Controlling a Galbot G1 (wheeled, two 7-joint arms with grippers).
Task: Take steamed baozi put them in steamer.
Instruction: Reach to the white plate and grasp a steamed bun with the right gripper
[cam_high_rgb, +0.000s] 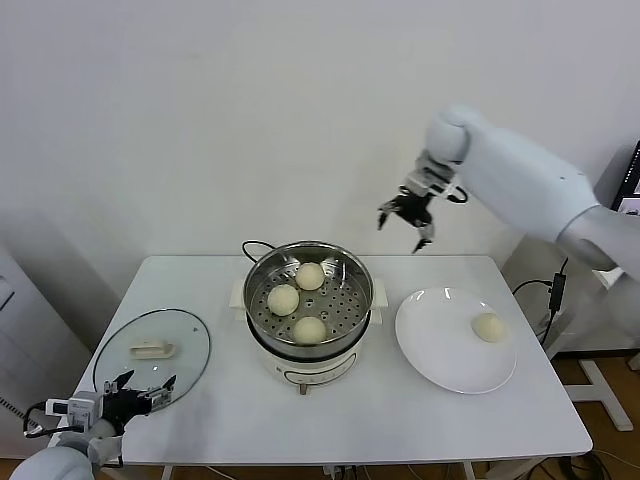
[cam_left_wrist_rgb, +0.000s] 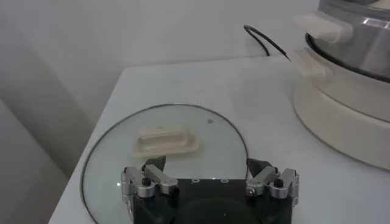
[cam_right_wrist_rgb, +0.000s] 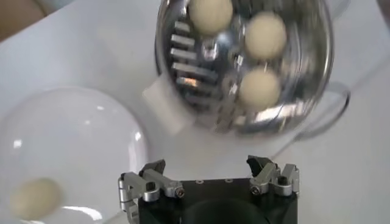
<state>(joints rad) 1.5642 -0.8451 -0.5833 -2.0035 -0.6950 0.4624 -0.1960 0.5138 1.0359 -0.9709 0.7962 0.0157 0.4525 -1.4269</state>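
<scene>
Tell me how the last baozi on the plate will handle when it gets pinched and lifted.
The baozi looks smooth and puffy, so it probably dents under a firm pinch. Its domed shape on the flat white plate suggests it may roll or slide if nudged off-centre. It seems light for its size.

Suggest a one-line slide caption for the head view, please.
Three baozi in the steamer, one left on the plate; right gripper open above.

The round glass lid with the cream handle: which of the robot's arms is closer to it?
Left. The left tool hovers at the round glass lid's near edge; the right tool hangs high beyond the shiny steel steamer.
</scene>
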